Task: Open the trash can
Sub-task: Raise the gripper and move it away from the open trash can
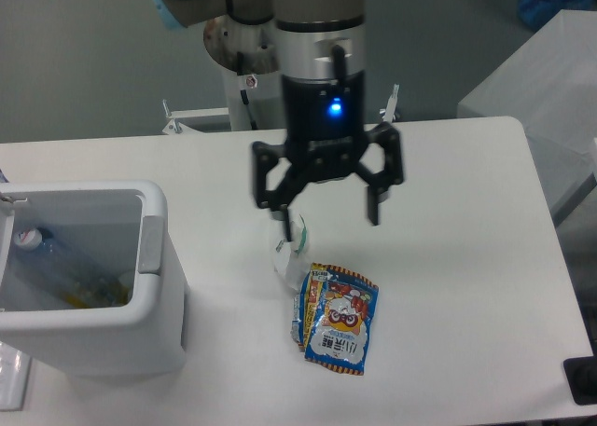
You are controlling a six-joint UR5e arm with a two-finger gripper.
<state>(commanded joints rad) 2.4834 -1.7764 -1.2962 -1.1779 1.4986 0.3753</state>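
White plastic makes up the trash can (pixel 93 328), which is sitting at the left end of the table (pixel 448 286), its boxy body reaching almost to the table's near edge. Its top is standing open, showing the inside, where a bottle with a coloured cap (pixel 33 240) and some yellowish scraps are lying. A grey tab (pixel 150 244) is running along the rim on the side that faces the rest of the table.

To the right of the trash can, well apart from it, the gripper (pixel 327 214) is hanging above the table with its two black fingers spread wide and pointing down, and nothing is sitting between them. A blue light is glowing on the wrist above it. The arm (pixel 317 34) is rising straight up from the gripper toward the top of the picture.

Just below the gripper's left-hand finger as seen here, a crumpled white wrapper (pixel 291 249) is lying on the table, right of the trash can. Touching the wrapper on its near side, a blue and yellow snack packet (pixel 338 319) with red printing is lying flat, slightly tilted. At the far right, away from the trash can, a dark object (pixel 583 379) is showing at the table's near corner, cut off by the picture's edge.
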